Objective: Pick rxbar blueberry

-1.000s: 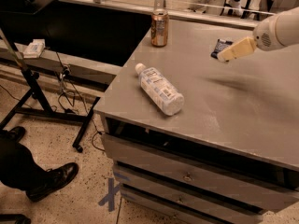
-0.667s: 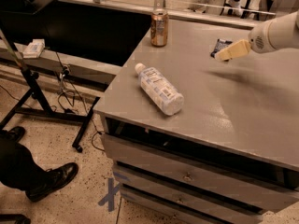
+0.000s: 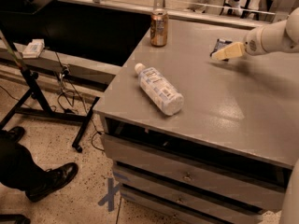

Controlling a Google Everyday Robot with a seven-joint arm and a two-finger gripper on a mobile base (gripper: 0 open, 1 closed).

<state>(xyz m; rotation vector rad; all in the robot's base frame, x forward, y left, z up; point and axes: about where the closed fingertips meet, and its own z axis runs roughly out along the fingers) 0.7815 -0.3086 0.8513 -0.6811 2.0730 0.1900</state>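
The rxbar blueberry (image 3: 218, 44) is a small dark navy wrapper lying on the grey table top (image 3: 224, 101), at the far right. My gripper (image 3: 226, 52) reaches in from the right edge on a white arm. Its pale tip sits right at the bar and covers the bar's right and lower part. I cannot tell whether it touches or holds the bar.
A clear plastic bottle (image 3: 160, 90) lies on its side near the table's left front corner. A bronze drink can (image 3: 159, 27) stands at the back left. Drawers run below the table's front edge. A person's dark shoes (image 3: 51, 181) are on the floor at the left.
My gripper has crept a little to the left, closer over the bar. The bar, bottle and can have not moved.
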